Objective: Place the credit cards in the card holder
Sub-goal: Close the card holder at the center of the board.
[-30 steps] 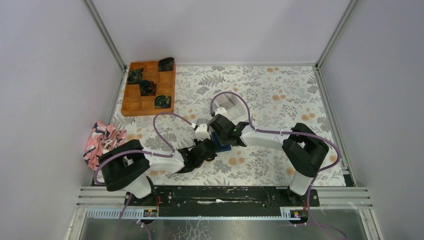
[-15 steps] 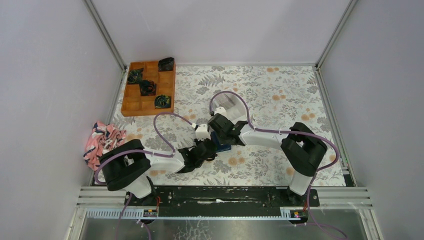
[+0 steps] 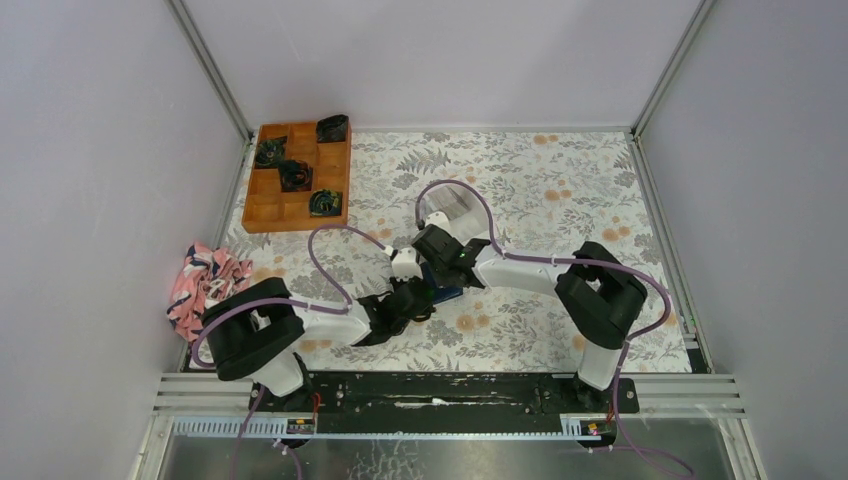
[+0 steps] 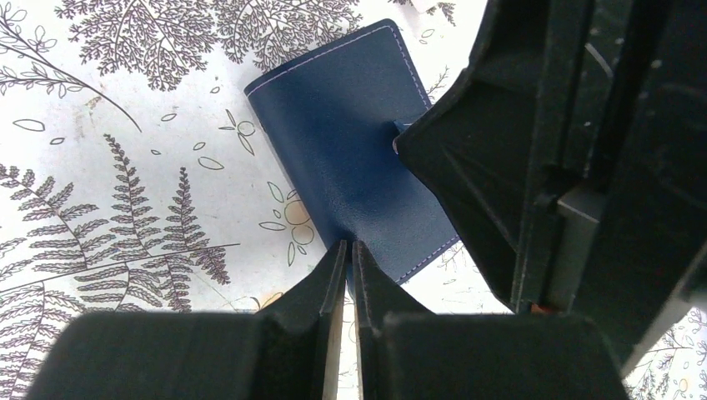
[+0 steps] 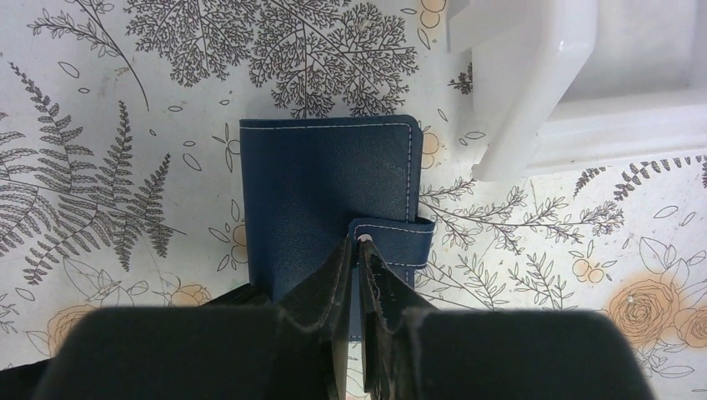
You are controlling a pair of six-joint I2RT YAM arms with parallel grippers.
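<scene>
The card holder point(image 3: 449, 293) is a closed navy wallet lying flat on the floral table, also seen in the left wrist view point(image 4: 350, 142) and the right wrist view point(image 5: 321, 179). My left gripper point(image 3: 427, 299) point(image 4: 351, 247) is shut, its tips pinching the wallet's near edge. My right gripper point(image 3: 440, 283) point(image 5: 359, 243) is shut on the wallet's closing strap point(image 5: 396, 242), at the snap. Its black finger meets the strap in the left wrist view point(image 4: 417, 142). No credit cards show in any view.
A white open-topped plastic box point(image 5: 534, 83) stands just beyond the wallet, also seen in the top view point(image 3: 456, 203). An orange wooden compartment tray point(image 3: 266, 211) with dark items is at the far left. A pink patterned cloth point(image 3: 205, 280) lies at the left edge.
My right arm has shifted slightly left, bringing its gripper closer over the wallet. The left gripper and the wallet have stayed in place.
</scene>
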